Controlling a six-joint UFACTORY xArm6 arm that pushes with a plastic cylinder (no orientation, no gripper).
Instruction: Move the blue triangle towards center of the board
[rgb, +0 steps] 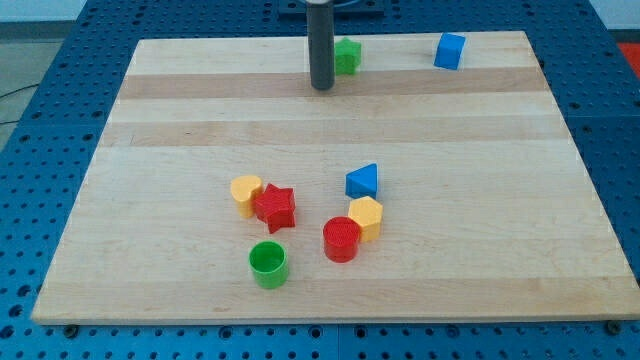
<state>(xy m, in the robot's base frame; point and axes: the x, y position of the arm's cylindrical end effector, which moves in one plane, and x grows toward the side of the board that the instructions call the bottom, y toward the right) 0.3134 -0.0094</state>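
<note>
The blue triangle (363, 181) lies on the wooden board (180, 120), a little below and to the right of the board's middle. It touches or nearly touches the yellow hexagon (366, 217) just below it. My tip (321, 87) is near the view's top, well above the blue triangle and slightly to its left. The tip stands right next to a green block (347, 56), on that block's left.
A blue cube (450, 51) sits at the top right. A red cylinder (342, 240) touches the yellow hexagon. A red star (275, 207) and a yellow block (246, 193) sit together left of the triangle. A green cylinder (267, 264) is near the bottom.
</note>
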